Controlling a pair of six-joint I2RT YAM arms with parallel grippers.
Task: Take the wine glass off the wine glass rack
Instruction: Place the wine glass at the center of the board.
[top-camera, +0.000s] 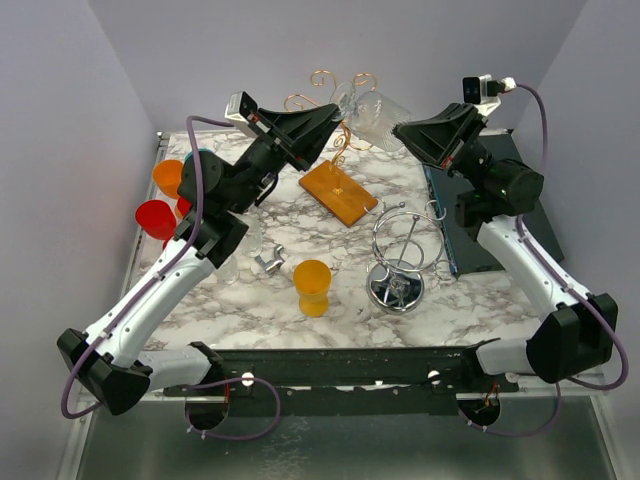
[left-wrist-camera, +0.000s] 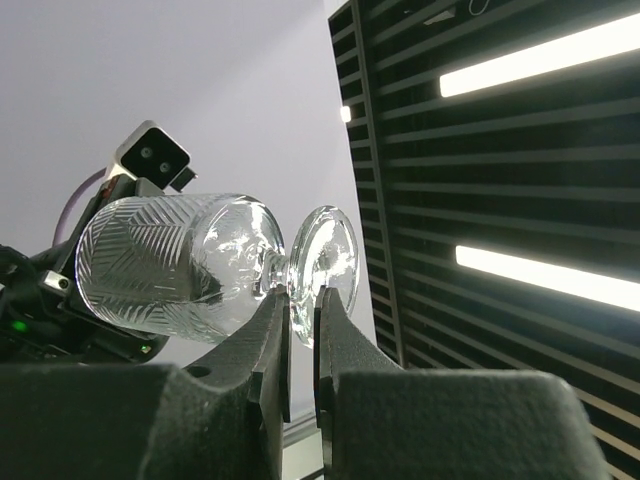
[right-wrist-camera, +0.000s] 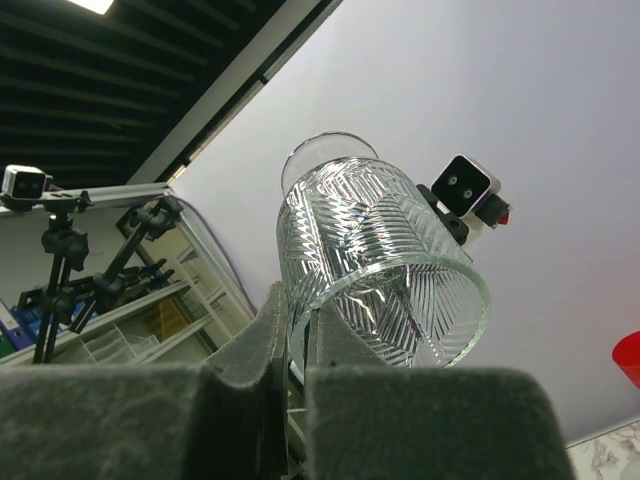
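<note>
The wine glass (top-camera: 372, 112) hangs sideways beside the wire rack's (top-camera: 338, 192) gold curls. The left tool (left-wrist-camera: 302, 298) is clamped on its foot, the right tool (right-wrist-camera: 297, 310) pinched on its rim. Arms pulling against each other could crack it, and a rim-only hold could slip.

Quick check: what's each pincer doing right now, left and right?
Left pincer: closed on the wine glass, at its foot.
Right pincer: closed on the same glass, pinching the bowl's wall.
</note>
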